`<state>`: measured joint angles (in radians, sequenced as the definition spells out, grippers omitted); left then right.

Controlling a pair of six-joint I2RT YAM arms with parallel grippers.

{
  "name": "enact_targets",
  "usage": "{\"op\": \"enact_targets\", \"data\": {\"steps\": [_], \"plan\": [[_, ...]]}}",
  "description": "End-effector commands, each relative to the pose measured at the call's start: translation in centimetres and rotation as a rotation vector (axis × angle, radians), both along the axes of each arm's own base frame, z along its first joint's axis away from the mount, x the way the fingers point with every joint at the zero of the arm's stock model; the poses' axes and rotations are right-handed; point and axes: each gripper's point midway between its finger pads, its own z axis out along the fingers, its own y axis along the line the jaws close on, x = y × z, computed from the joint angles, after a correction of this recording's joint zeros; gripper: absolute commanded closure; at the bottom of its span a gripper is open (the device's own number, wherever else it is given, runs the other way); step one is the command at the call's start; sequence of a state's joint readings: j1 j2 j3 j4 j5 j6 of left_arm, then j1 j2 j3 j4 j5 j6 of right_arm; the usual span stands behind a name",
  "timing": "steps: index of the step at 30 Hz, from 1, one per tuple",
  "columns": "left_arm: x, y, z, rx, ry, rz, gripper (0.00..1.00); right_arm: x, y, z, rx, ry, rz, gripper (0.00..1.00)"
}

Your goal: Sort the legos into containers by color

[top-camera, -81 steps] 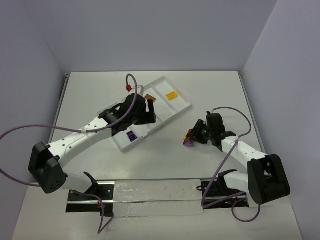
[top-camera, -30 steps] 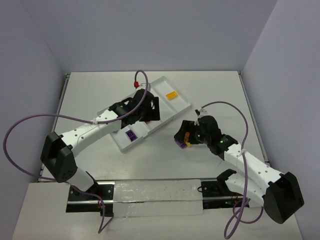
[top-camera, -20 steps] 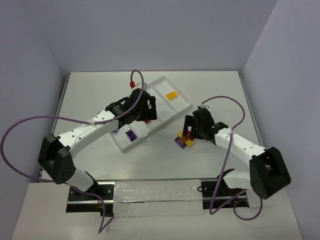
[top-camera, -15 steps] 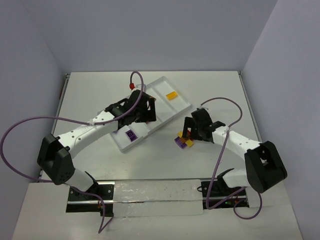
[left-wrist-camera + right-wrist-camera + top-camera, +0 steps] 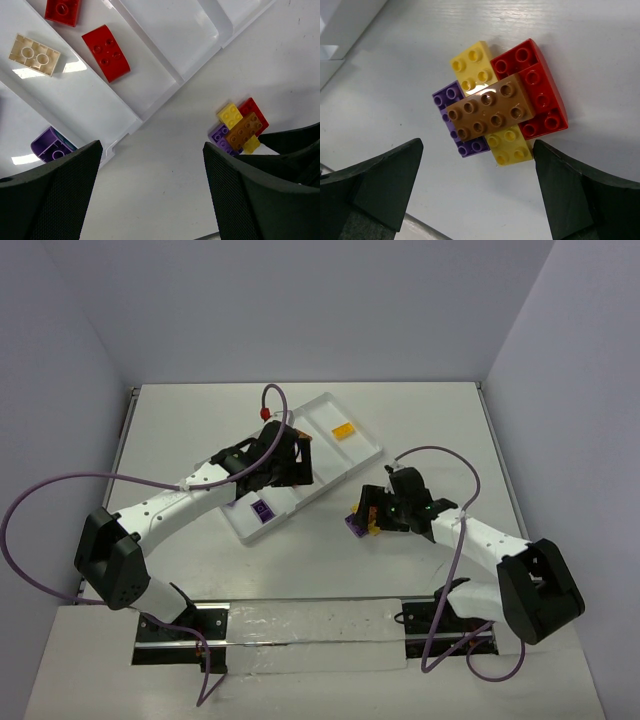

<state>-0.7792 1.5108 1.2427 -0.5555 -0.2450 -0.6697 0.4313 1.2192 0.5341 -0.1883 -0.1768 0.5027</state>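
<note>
Right tool [image 5: 477,147] has shifted slightly over the stacked bricks [image 5: 490,112], spread (nothing pinched); left tool [image 5: 152,147] stays spread above the tray [image 5: 170,30].

I monitor three views. The top external camera is mounted above and behind the arm bases. It faces forward and down and covers the whole table [image 5: 420,420] from near edge to far edge, at the longest range. The left wrist camera looks steeply down past the left gripper [image 5: 152,147] at medium range, over the tray [image 5: 170,45] and the bare table beside it. The right wrist camera looks nearly straight down past the right gripper [image 5: 477,144], at close range, onto the lego cluster [image 5: 487,112]. All three views share that cluster. The top and left wrist views also share the tray.
</note>
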Motion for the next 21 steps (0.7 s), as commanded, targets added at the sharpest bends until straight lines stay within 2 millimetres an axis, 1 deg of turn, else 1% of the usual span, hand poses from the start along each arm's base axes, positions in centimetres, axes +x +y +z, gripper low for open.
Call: {"op": "enact_targets", "data": {"steps": [1, 3, 5, 7, 8, 9, 11, 13, 17, 19, 21], "plan": [[0.6, -1.2, 2.3, -0.064, -0.046, -0.018, 0.1, 0.4, 0.6, 1.8, 0.034, -0.071, 0.036, 0.02], [0.5, -1.5, 2.4, -0.073, -0.04, -0.024, 0.1, 0.2, 0.3, 1.6, 0.027, -0.069, 0.023, 0.04], [0.5, -1.7, 2.6, -0.082, -0.044, -0.031, 0.1, 0.0, 0.5, 1.5, 0.033, -0.064, 0.031, 0.06], [0.6, -1.7, 2.9, -0.081, -0.05, -0.032, 0.1, -0.2, 0.7, 1.5, 0.022, -0.062, 0.037, 0.13], [0.7, -1.7, 2.9, -0.079, -0.05, -0.033, 0.1, -0.2, 0.7, 1.4, 0.008, -0.065, 0.035, 0.13], [0.8, -1.7, 2.9, -0.075, -0.052, -0.032, 0.1, -0.4, 0.6, 1.2, -0.013, -0.062, 0.035, 0.18], [0.9, -1.8, 2.8, -0.074, -0.052, -0.032, 0.1, -0.8, 0.6, 1.0, -0.033, -0.054, 0.04, 0.32], [0.9, -2.0, 2.5, -0.073, -0.045, -0.037, 0.1, -1.0, 0.5, 0.8, -0.052, -0.042, 0.042, 0.39], [0.9, -2.2, 2.3, -0.077, -0.038, -0.042, 0.11, -1.7, 0.7, 0.2, -0.09, -0.017, 0.056, 0.41], [0.9, -2.3, 2.4, -0.081, -0.041, -0.042, 0.11, -1.9, 0.4, -0.1, -0.133, -0.016, 0.042, 0.41], [0.9, -2.2, 2.4, -0.081, -0.04, -0.043, 0.11, -2.1, 0.8, 0.4, -0.135, -0.031, 0.053, 0.4]]}}
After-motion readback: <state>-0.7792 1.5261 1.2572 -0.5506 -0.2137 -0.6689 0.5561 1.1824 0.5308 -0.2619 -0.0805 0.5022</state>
